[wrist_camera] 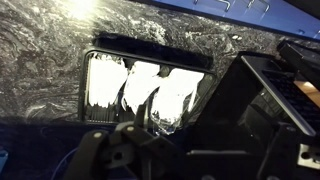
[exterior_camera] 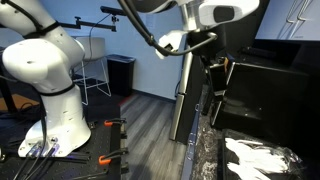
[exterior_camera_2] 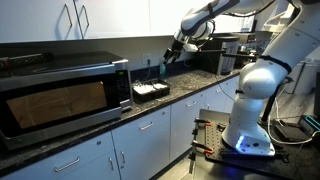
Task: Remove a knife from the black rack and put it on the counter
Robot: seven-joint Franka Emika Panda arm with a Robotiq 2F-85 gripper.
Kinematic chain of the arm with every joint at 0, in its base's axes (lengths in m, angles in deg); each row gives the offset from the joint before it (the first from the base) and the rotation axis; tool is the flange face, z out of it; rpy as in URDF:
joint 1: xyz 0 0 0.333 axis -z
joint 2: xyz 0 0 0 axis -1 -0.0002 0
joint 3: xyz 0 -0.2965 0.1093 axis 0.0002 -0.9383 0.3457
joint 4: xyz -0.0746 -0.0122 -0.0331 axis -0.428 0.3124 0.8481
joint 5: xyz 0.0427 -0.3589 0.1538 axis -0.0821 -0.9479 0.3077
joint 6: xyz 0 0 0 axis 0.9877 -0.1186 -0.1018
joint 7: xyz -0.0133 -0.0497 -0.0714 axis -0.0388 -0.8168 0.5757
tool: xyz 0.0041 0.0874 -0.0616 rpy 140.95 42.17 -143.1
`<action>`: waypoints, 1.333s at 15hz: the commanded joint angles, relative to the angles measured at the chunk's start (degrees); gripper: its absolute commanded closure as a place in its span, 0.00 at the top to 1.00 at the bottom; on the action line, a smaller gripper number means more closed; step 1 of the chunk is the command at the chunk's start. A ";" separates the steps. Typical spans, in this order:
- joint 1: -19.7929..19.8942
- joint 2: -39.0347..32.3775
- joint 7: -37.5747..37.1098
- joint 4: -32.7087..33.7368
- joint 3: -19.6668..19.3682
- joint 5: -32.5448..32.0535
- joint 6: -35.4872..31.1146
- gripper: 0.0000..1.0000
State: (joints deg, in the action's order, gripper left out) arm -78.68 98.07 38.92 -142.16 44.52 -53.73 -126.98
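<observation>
The black microwave [wrist_camera: 262,100] stands on the dark speckled counter [wrist_camera: 45,55], at the right of the wrist view. A brownish door window shows at its right edge. The microwave also shows as a big dark shape in an exterior view [exterior_camera: 258,92]. My gripper [exterior_camera: 207,52] hangs just above and beside the microwave. It also shows over the counter in an exterior view [exterior_camera_2: 172,53]. In the wrist view its dark fingers [wrist_camera: 150,142] fill the bottom. They are fully open.
A black tray with white crumpled items [wrist_camera: 140,88] lies on the counter next to the microwave, and it shows in both exterior views [exterior_camera: 262,160] [exterior_camera_2: 150,91]. The robot base [exterior_camera: 50,90] stands on a black mounting plate.
</observation>
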 commanded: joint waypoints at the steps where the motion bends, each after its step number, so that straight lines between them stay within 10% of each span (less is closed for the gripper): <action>1: 0.77 -9.01 -5.51 8.68 0.54 2.75 1.82 1.00; 10: 3.27 -23.38 -6.32 22.13 -1.61 10.11 9.71 1.00; 20: 4.34 -26.61 -5.86 22.33 -0.74 11.79 8.82 1.00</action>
State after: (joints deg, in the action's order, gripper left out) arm -75.43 74.36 33.85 -121.38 43.09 -43.32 -118.94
